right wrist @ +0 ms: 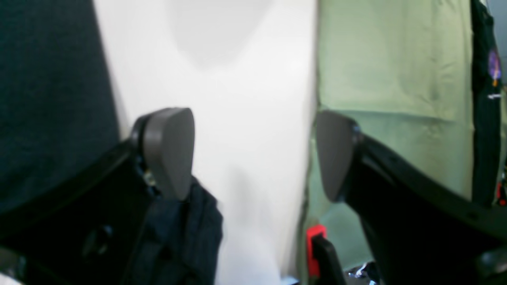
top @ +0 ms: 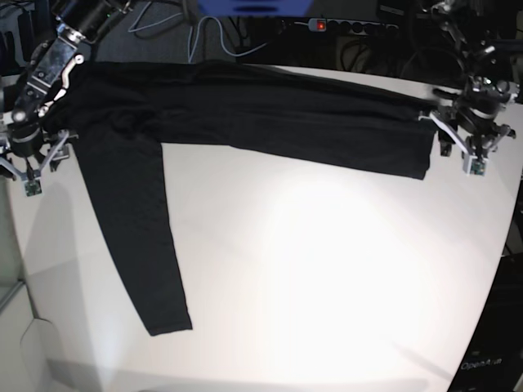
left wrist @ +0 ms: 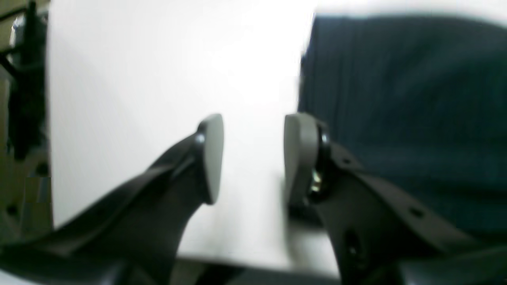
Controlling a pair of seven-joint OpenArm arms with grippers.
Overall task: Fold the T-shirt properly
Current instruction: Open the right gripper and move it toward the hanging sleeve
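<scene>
A sleeve (top: pixel 139 237) trails toward six o'clock on the white desk (top: pixel 327 269); the T-shirt (top: pixel 270 118) spans nine to three. Left claw (top: pixel 466 147) and right claw (top: pixel 31 159) both gape empty beside its ends.

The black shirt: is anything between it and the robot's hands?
Nothing visible. The thin black long-sleeved T-shirt lies on the white table, and the open left gripper and open right gripper sit right at its two ends.
</scene>
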